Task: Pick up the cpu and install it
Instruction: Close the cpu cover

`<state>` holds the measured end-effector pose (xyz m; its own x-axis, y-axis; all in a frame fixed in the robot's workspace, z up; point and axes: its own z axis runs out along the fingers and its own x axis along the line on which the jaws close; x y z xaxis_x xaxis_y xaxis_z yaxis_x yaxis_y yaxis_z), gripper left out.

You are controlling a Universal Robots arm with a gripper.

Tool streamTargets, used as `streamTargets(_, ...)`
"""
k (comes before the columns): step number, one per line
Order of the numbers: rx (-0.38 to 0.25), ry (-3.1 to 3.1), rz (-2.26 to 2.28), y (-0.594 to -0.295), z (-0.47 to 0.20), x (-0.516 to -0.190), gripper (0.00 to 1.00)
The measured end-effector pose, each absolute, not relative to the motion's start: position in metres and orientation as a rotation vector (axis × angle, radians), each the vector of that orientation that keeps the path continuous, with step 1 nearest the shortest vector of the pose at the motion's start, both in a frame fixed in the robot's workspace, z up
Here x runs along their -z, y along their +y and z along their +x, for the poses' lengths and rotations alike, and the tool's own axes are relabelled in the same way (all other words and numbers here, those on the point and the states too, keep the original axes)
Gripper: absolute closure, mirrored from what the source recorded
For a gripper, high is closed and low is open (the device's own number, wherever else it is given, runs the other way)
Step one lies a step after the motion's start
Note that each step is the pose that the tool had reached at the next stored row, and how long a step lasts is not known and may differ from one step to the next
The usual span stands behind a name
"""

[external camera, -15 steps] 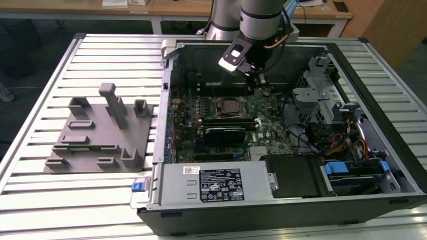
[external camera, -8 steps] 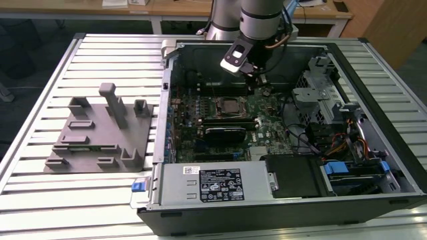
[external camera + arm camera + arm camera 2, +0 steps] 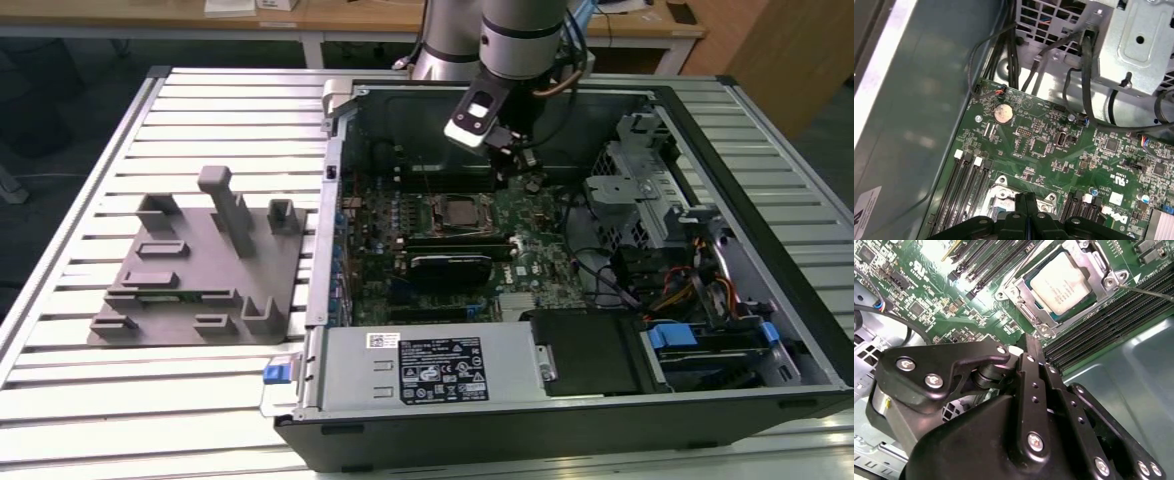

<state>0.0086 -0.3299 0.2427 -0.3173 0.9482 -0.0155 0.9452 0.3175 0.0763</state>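
Already in its socket (image 3: 1026, 310), the cpu (image 3: 1066, 282) near the end effector (image 3: 1028, 341).

From my remote station, the arm (image 3: 518, 30) appears in the exterior view as a silver-grey cylinder with a darker joint band, a pale block (image 3: 471, 118) mounted at its wrist and black cables (image 3: 571, 70) looping alongside. The gripper (image 3: 1030, 342), in the second wrist view, is matte black throughout, its flat linkage bars (image 3: 949, 371) and narrow fingers (image 3: 1026, 375) studded with bright silver screws (image 3: 934, 381).
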Motion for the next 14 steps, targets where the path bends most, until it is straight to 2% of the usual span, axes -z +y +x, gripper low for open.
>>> streamTargets(14, -0.087, 2.616, 1.638, -0.3299, 0.0086, -0.2427, 0.89)
